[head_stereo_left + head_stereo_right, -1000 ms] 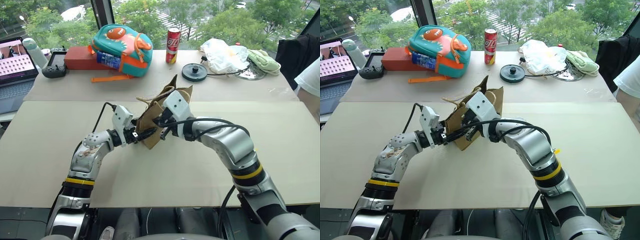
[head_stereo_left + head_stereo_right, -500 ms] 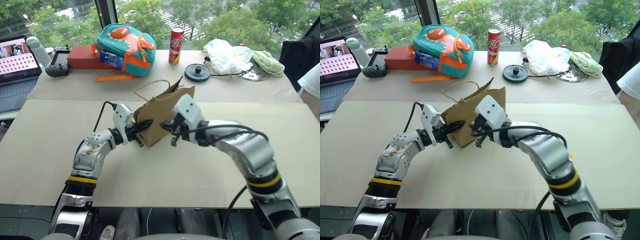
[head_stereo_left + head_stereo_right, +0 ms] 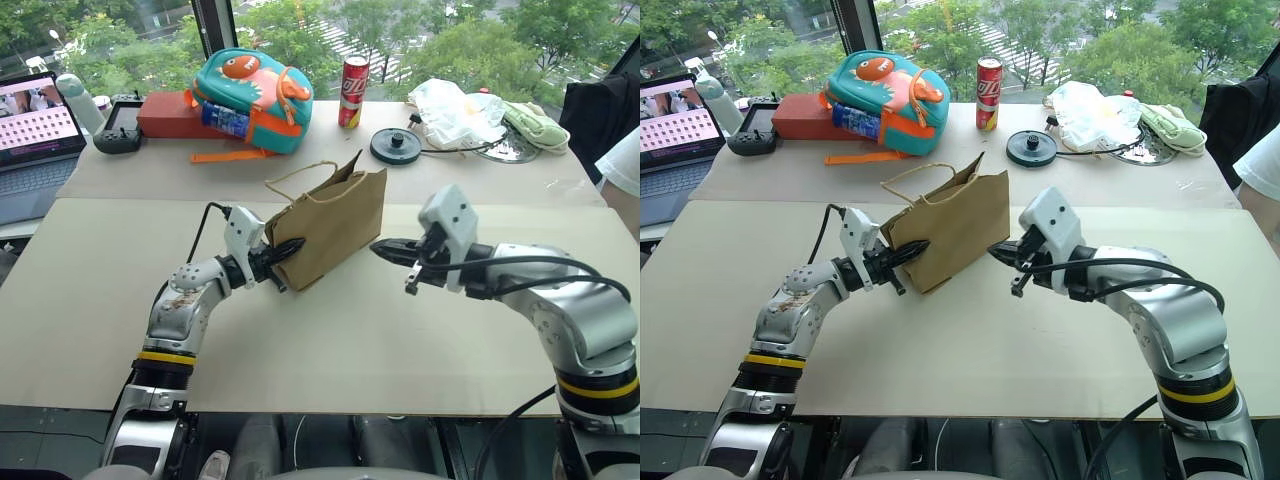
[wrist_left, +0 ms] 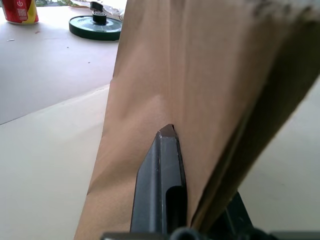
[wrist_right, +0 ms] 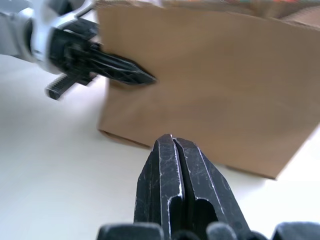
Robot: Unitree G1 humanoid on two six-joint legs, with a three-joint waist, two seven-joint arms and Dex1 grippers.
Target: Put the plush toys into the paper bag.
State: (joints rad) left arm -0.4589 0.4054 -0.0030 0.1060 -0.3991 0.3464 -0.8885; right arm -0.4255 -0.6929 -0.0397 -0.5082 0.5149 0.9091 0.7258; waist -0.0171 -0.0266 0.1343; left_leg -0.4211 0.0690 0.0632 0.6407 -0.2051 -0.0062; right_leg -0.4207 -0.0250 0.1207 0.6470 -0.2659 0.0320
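Head views: the paper bag [image 3: 330,225], plain brown kraft with creased matte walls, stands roughly upright mid-worktop [image 3: 330,360], mouth up and leaning slightly, its long side running from near left toward far right. A thin twine loop handle [image 3: 296,172] arches over the rim. The left gripper [image 3: 284,254] has its black fingers pinched shut on the bag's near-left wall. The right gripper [image 3: 384,249] hangs just off the bag's right side, apart from it, fingers pressed together on nothing. The bag's interior is hidden from here, so its contents cannot be told.

At the far edge: a teal and orange dinosaur backpack [image 3: 250,85], a red can [image 3: 349,77], a white plastic bag [image 3: 450,108].

Left wrist view: one black finger [image 4: 161,175] lies flat against smooth brown paper; the second seems tucked behind the fold, hard to make out. The bag's top is cut off.

Right wrist view: the closed tapered fingers [image 5: 176,175] point at the bag's flat side panel; its rim shows along the top of the picture.
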